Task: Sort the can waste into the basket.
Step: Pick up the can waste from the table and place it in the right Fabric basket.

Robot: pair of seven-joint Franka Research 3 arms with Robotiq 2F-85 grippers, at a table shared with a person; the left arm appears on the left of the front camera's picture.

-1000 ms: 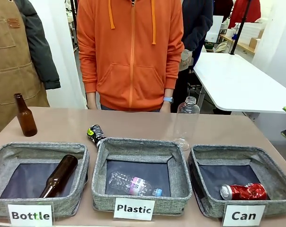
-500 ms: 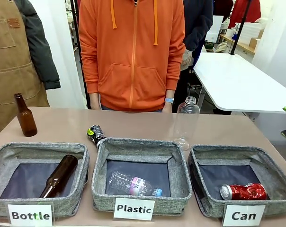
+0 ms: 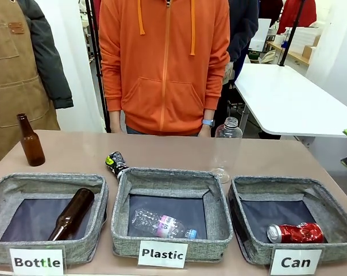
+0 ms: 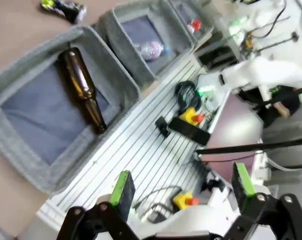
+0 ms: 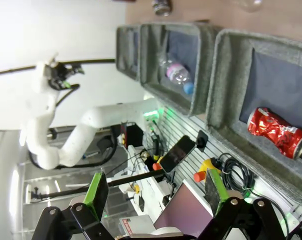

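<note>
The crushed red can lies on the dark floor of the grey basket labelled "Can" at the front right; the right wrist view shows the red can in that basket too. The black can with yellow-green print lies on the table just behind the "Plastic" bin, and it appears as a small black can in the left wrist view. My left gripper is open over the robot's base, holding nothing. My right gripper is open and empty as well, held back from the bins.
The "Bottle" bin holds a brown glass bottle; the "Plastic" bin holds a clear plastic bottle. A brown bottle stands at the far left, a clear bottle behind the middle. A person in an orange hoodie stands across the table.
The person in the orange hoodie has shifted slightly to the right. The cans, bottles and bins have not moved.
</note>
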